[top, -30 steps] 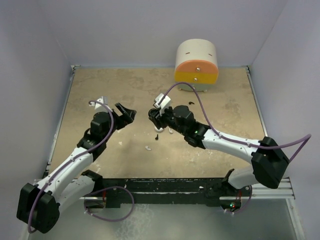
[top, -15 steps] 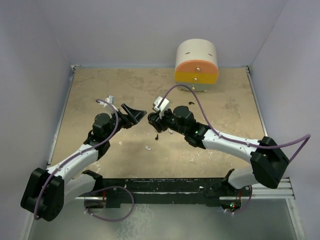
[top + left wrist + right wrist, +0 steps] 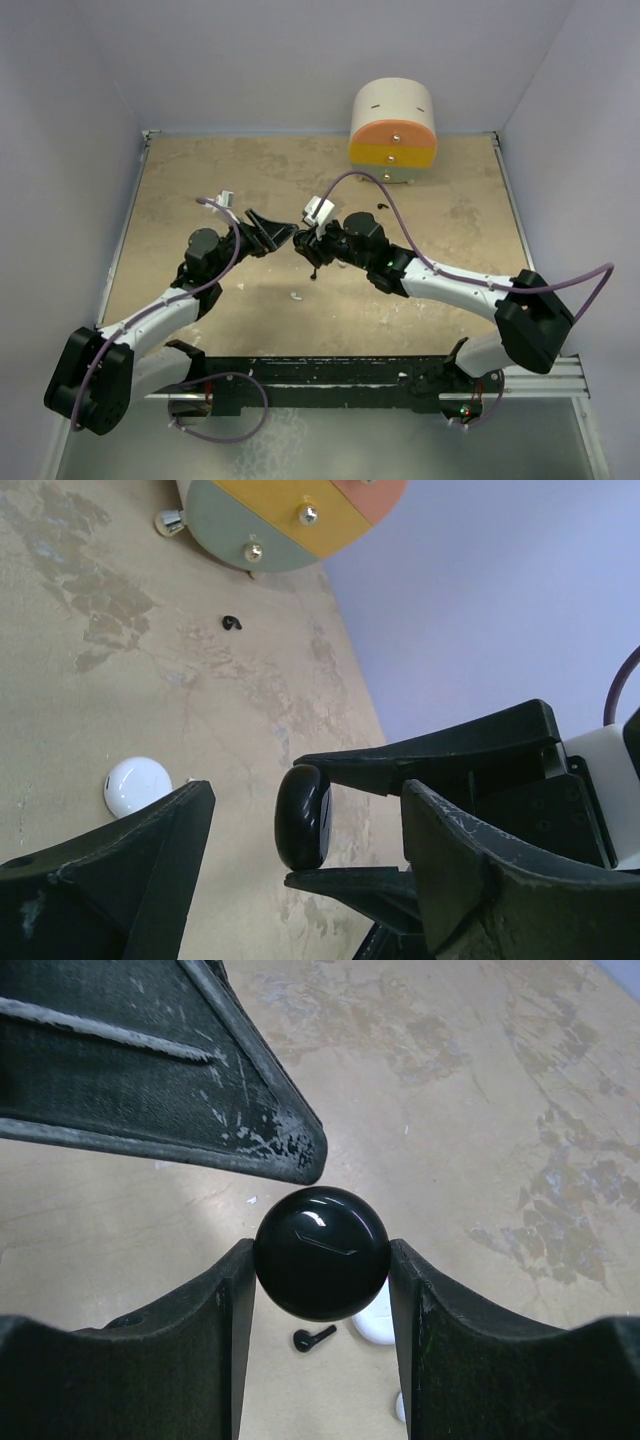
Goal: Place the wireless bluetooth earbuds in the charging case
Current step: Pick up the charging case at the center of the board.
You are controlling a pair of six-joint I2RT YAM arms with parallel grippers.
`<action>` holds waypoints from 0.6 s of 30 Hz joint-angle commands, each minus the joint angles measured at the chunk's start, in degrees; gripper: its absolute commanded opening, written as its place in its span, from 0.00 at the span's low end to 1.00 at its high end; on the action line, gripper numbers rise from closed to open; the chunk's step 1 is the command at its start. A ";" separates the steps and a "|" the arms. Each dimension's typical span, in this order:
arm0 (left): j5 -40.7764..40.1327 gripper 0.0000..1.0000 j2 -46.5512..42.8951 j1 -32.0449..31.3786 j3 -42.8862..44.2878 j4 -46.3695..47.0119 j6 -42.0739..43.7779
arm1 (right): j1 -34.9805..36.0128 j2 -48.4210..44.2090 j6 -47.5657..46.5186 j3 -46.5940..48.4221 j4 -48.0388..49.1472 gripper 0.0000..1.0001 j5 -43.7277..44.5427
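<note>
Left end effector: stands wide apart, grips nothing, touches nothing. Straddles the black case loosely, with a clear gap between each of its fingers and the case in the left wrist view.

Right end effector: clamps the closed black case between both fingers, one pressed on each side of the round body. Holds it raised off the table, right between the left end effector's open fingers.

Count, left to right: two white earbuds; two black ones, a near black earbud and a far black earbud; two cases, the black one and a white case; one drawer box with three coloured fronts. The second white earbud is the white scrap at the bottom edge of the right wrist view, partly cut off.

One white earbud: lies on the table toward the near edge, apart from both end effectors, roughly below the spot where they meet in the top view.

Near black earbud: lies on the table just under the right end effector, beneath the held case, just beside the white case.

White case: sits on the table under the right wrist, untouched.

Far black earbud: lies farther back and to the right, well apart from both end effectors, near the front of the drawer box.
</note>
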 commanded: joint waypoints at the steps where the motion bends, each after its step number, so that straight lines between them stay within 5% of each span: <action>1: 2.20 0.74 1.60 0.30 -0.55 5.43 -0.36 | -0.16 0.06 -0.89 2.18 2.49 0.00 -1.57; 18: 5.02 0.57 5.41 0.28 -1.10 10.07 -1.67 | -0.16 1.08 -1.32 2.25 3.16 0.00 -3.23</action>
